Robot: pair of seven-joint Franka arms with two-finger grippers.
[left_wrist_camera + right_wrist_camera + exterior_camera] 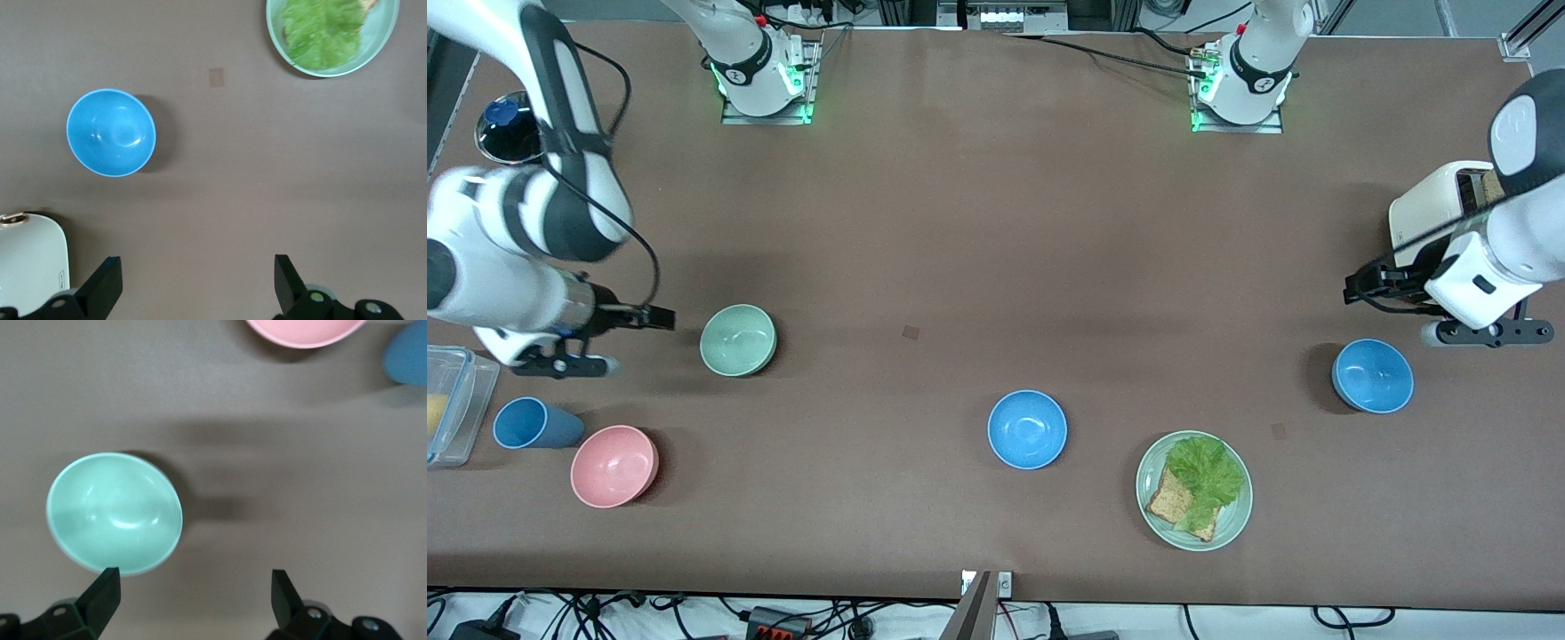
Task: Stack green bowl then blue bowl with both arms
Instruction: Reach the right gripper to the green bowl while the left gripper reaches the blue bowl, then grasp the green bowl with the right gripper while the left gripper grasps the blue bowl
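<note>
The pale green bowl (pixel 738 340) stands upright and empty toward the right arm's end of the table. My right gripper (pixel 651 316) hovers open over the bare table just beside it; in the right wrist view the green bowl (pixel 115 512) lies by one fingertip (pixel 105 585) of the right gripper (pixel 195 593). One blue bowl (pixel 1372 375) sits toward the left arm's end, a look-alike blue bowl (pixel 1027 428) near the table's middle. My left gripper (pixel 1365 286) hangs open over the table beside the toaster, apart from the blue bowl (pixel 111 132). The left gripper (pixel 198 280) holds nothing.
A pink bowl (pixel 615 465) and a blue cup (pixel 534 423) lie nearer the front camera than the green bowl, next to a clear container (pixel 449 404). A green plate (pixel 1152 507) carries lettuce and toast. A white toaster (pixel 1427 213) stands at the left arm's end.
</note>
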